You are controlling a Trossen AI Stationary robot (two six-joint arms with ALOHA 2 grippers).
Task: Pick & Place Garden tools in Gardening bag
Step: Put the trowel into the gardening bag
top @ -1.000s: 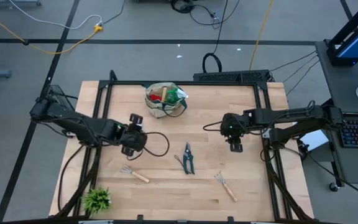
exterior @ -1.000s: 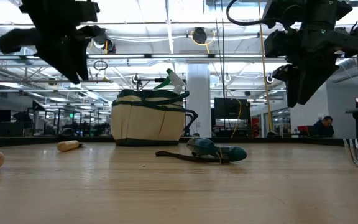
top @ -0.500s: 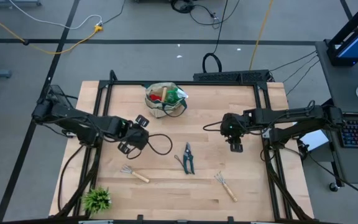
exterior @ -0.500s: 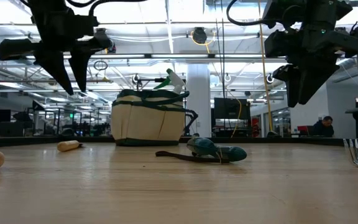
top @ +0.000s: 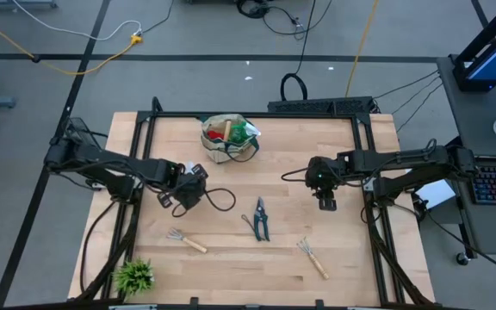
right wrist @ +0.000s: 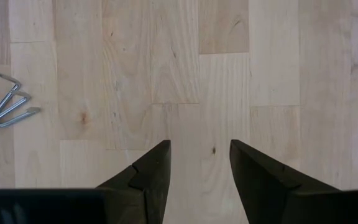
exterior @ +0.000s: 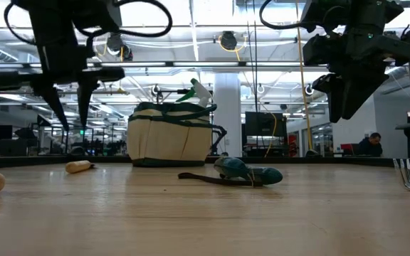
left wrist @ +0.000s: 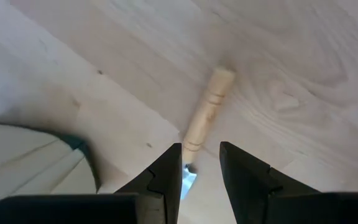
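So the left gripper (top: 185,191) hangs above the table with nothing in it, and its fingers (left wrist: 166,177) stand a modest way apart. The wooden-handled hand trowel (top: 185,240) lies just below and ahead of it. In the left wrist view the handle (left wrist: 205,111) runs nearly straight away from the gap between the fingers, so its long axis is roughly in line with the gripper's forward direction, not across the jaws. I'd guess it needs no wrist turn before dropping. The left arm is clearly the nearer one for this trowel. The gardening bag (top: 227,139) sits further off, up and to the gripper's right, already with some stuff poking out. The pruning shears (top: 260,220) lie between the two arms. The right gripper (top: 326,203) just waits in the air, partly open and empty, with a hand rake (top: 312,257) off to one side below it.
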